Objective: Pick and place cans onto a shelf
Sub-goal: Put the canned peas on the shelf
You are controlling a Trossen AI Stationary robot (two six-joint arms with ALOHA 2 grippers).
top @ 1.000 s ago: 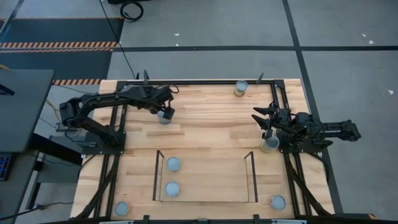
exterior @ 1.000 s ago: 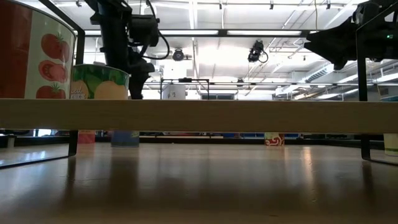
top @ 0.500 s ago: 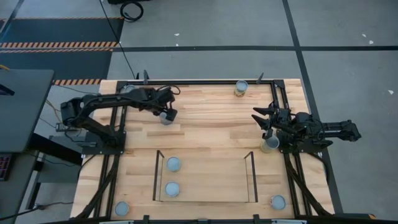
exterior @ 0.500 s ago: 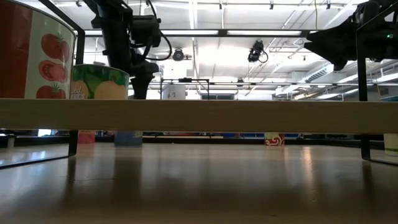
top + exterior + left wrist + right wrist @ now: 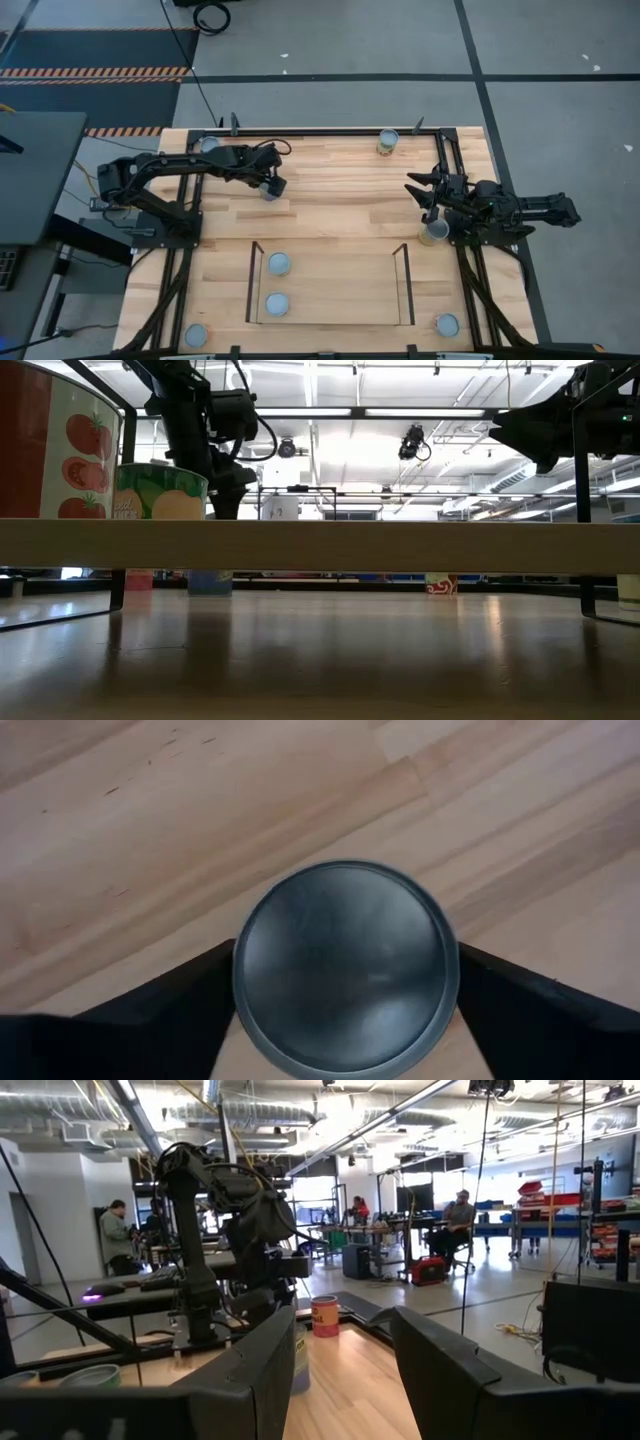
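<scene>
Can (image 5: 346, 966) between the left gripper's (image 5: 345, 1010) matt black fingers (image 5: 170, 1010): smooth grey-blue metal lid, dull sheen, raised rim. Tabletop (image 5: 150, 820) beneath the fingers: pale jointed wood planks, visible grain, satin finish. Shelf (image 5: 320, 546): light, matt wood board on thin dark metal uprights. Cans on it (image 5: 160, 492): glossy printed paper labels.

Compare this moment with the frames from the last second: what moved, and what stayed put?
The left claw, open around a can, nudged it slightly toward the table's right side and a little nearer the shelf. The right claw stayed hovering open near the right edge. The two cans on the shelf and the others kept their places.
</scene>
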